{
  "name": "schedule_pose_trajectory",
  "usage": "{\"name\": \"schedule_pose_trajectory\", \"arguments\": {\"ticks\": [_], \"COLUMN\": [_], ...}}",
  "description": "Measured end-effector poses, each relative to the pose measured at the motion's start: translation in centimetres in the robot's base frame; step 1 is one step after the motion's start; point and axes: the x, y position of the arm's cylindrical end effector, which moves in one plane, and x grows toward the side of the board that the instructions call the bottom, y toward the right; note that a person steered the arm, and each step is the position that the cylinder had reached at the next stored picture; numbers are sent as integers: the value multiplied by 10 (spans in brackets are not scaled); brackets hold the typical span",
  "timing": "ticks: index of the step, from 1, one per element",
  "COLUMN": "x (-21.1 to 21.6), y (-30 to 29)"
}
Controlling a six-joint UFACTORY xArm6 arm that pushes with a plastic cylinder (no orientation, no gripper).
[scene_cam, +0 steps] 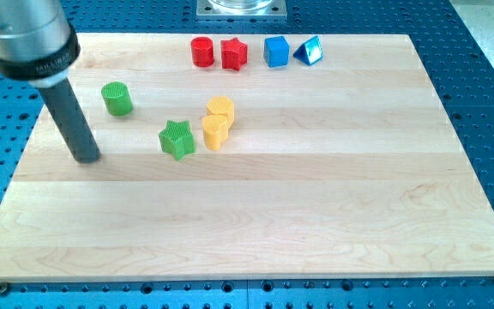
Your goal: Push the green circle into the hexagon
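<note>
**Block inventory, wooden surface, one camera view**

Green circle (117,99): set upright at the view's upper left of the surface (316,215), apart from every other block.

Yellow hexagon (220,109): found at 3 o'clock of the green circle, well apart from it; a second yellow block (216,131), shape not made out, is touching it at 6 o'clock.

Green star (177,139): placed just beside the second yellow block, at its 9 o'clock.

My tip (87,158): rested on the surface at 7 o'clock of the green circle, near but apart. No gripper is fitted, so nothing is grasped.

Top edge row, from the view's left: red circle (201,51), red star (234,54), blue cube (276,51), blue triangle (308,51).
</note>
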Motion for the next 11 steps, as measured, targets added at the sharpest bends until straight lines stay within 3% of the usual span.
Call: {"name": "schedule_pose_trajectory", "arguments": {"ticks": [1,2,3,4,5,6,7,9,10,11], "x": [-3,-26,-7,-38,-87,-116,-132,-95,-124,-152], "y": [79,108,35,-47,-31,12,9,133,111,189]}}
